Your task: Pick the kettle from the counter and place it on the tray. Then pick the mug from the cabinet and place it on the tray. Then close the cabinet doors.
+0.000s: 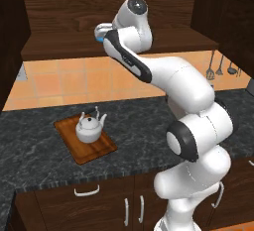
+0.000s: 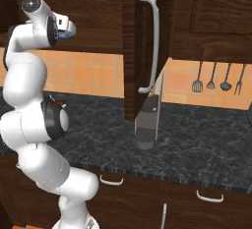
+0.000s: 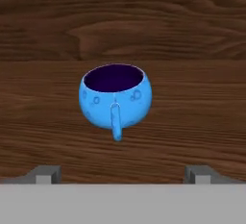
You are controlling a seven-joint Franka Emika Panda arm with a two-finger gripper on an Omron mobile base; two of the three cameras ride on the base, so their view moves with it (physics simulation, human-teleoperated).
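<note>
Hand view: one bright blue mug [image 3: 115, 98] stands upright on the cabinet's wooden shelf [image 3: 192, 122], its small handle turned toward me, between and ahead of my two fingertips [image 3: 45, 174]. My gripper [image 3: 123, 175] is spread wide and holds nothing. In the left base view, one kettle [image 1: 89, 127] already sits on the one tray [image 1: 74, 148] on the counter [image 1: 30, 141], so I judge the mug pickup is still to come. Next I should advance until the cup sits between my jaws, then close. In the right base view, one cabinet door [image 2: 147, 51] stands open.
</note>
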